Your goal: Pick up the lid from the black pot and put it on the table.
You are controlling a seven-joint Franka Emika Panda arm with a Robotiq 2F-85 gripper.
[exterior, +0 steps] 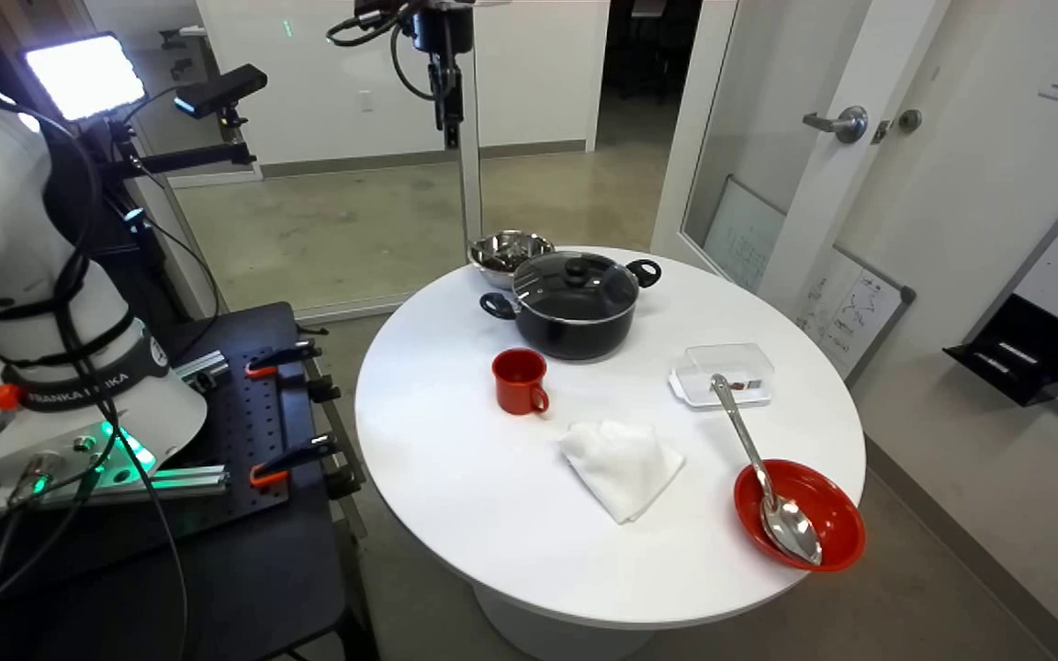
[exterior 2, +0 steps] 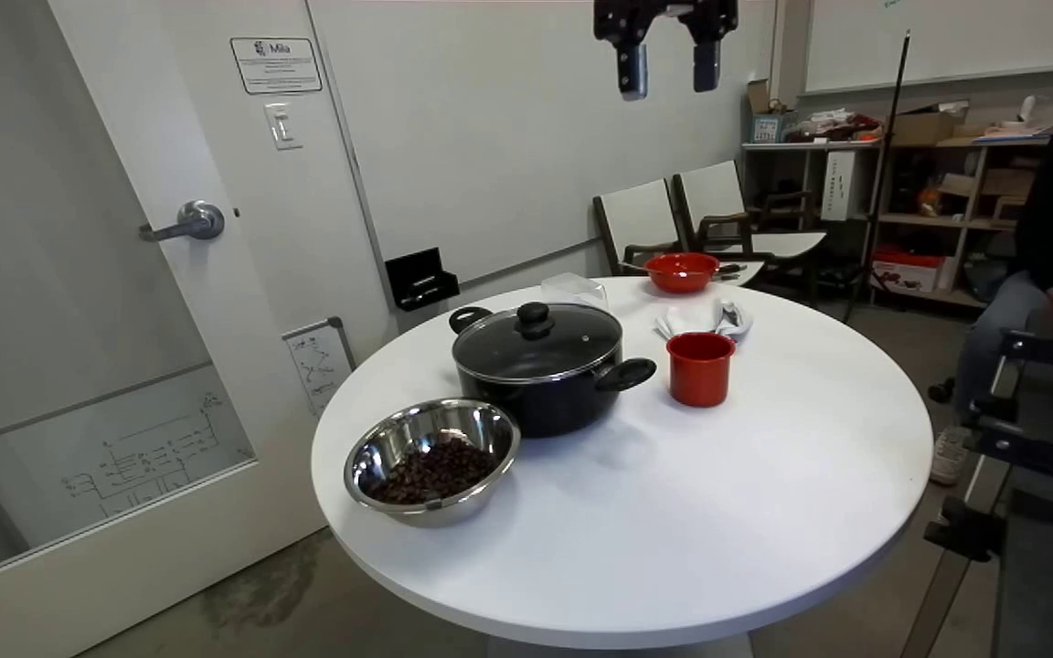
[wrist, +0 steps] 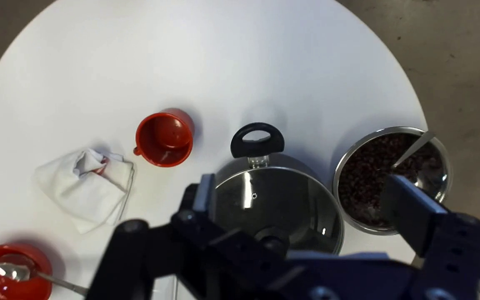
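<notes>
Tool (exterior 2: 670, 78): mine is released, its two fingers spread well apart and pointing down; it hangs high over the table (exterior 2: 718, 512).
Lid (exterior 2: 545, 358): seated on the black pot (exterior 2: 549, 411), well below my fingers, its dark knob (exterior 2: 534, 320) standing at the centre.
Seen from my wrist: part of the lid's glass lies between my fingers, and my tool's own body hides the rest.
Pot handles (exterior 2: 625, 375): two, black, on opposite sides of the pot.
Metal bowl (exterior 2: 440, 516): just beside the pot, though whether they touch I cannot tell; it holds small dark pieces (exterior 2: 440, 471), and a metal handle (wrist: 414, 149) leans across its rim.
Red cup (exterior 2: 698, 376): upright on the table, near the pot but apart from it.
White cloth (exterior: 623, 468): loosely folded on the table, near the red cup.
Clear box (exterior: 742, 367): near the cloth; in an exterior view the tip of a large spoon (exterior: 756, 464) overlaps it, and contact I cannot judge.
Red bowl (exterior: 827, 491): at the table's edge, with the scoop end of that spoon inside it.
</notes>
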